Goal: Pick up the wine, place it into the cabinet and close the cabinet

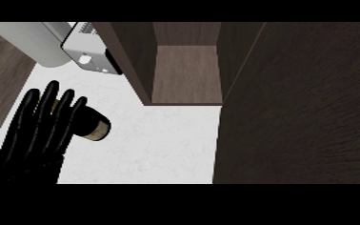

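Cabinet [186, 76] open at 12 o'clock, door [288, 105] out at 3, bare white desk [162, 148] between. Left hand [38, 128] at 8, fingers straight across dark, tan-ended wine [97, 127].

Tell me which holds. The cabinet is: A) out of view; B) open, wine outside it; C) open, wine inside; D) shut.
B: the cabinet stands open with a bare shelf, and the wine shows outside it by the left hand.
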### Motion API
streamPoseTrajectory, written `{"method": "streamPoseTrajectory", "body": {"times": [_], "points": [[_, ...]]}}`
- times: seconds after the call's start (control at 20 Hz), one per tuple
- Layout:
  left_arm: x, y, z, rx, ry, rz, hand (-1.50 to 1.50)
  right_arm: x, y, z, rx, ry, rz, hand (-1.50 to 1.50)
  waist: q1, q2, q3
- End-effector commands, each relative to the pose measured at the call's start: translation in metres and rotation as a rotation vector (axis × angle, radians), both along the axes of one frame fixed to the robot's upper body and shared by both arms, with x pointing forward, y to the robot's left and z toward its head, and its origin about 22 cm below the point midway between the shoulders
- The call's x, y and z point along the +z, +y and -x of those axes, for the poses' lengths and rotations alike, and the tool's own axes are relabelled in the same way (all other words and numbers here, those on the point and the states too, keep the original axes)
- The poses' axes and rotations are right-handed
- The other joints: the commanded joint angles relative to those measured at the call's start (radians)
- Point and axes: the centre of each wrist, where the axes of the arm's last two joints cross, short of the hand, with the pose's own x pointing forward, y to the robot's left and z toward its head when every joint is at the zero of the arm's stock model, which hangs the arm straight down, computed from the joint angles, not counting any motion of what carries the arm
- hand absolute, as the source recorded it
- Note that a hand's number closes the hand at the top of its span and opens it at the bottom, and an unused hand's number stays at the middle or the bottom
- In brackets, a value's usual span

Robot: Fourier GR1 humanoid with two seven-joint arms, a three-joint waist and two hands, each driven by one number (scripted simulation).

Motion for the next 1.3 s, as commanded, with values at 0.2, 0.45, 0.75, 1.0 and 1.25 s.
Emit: {"method": "streamPoseTrajectory", "body": {"times": [0.2, 0.45, 0.75, 1.0, 1.25], "points": [[0.018, -0.002, -0.007, 0.057, 0.022, 0.032, -1.5, 0.025, 0.005, 0.015, -0.003, -0.011, -0.006, -1.5, -0.003, 0.001, 0.0], [0.028, 0.01, 0.024, 0.073, 0.0, 0.022, -1.5, 0.026, 0.003, 0.011, -0.007, -0.007, -0.008, -1.5, 0.001, 0.0, 0.0], [0.016, 0.018, 0.014, 0.128, 0.035, 0.001, -1.5, 0.031, 0.011, 0.021, -0.024, -0.013, -0.023, -1.5, 0.0, 0.0, 0.0], [0.034, 0.045, 0.009, 0.183, 0.03, 0.018, -1.5, 0.039, -0.001, 0.017, -0.025, -0.045, 0.02, -1.5, -0.001, 0.001, 0.0], [0.035, 0.067, 0.003, 0.229, 0.054, 0.005, -1.5, 0.042, 0.009, 0.012, -0.045, -0.039, 0.004, -1.5, 0.002, 0.0, -0.001]]}}
